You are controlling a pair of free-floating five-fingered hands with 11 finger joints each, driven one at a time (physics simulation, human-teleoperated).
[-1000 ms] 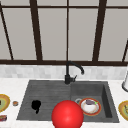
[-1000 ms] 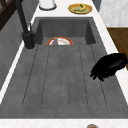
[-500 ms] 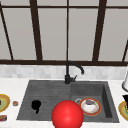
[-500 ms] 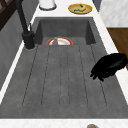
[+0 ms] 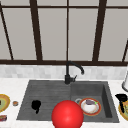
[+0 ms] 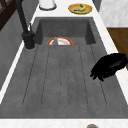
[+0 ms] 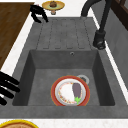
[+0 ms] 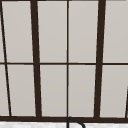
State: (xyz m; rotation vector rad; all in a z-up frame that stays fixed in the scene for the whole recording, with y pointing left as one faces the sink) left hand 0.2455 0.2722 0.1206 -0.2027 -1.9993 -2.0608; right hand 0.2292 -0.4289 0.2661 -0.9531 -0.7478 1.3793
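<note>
My left hand (image 5: 36, 105) hovers over the grey drainboard (image 5: 47, 93) on the sink's left half, fingers relaxed and hanging down, holding nothing. In the left side view this hand (image 6: 110, 65) sits near the drainboard's front edge. It shows again as the far hand (image 7: 38, 12) in the right side view. My right hand (image 5: 121, 98) floats at the sink's right rim with straight, spread fingers (image 7: 7, 86), holding nothing. In the basin lies a red-rimmed plate (image 5: 96, 111) carrying a purple eggplant (image 7: 76, 90). A large red sphere (image 5: 67, 115) appears at the sink's front edge.
A black faucet (image 5: 70, 72) stands behind the sink's middle. On the left counter are a yellow plate (image 5: 3, 102) and a small round item (image 5: 15, 103). On the right are another yellow plate (image 6: 80, 8) with food and a white jar (image 5: 125, 83). A window spans the wall behind.
</note>
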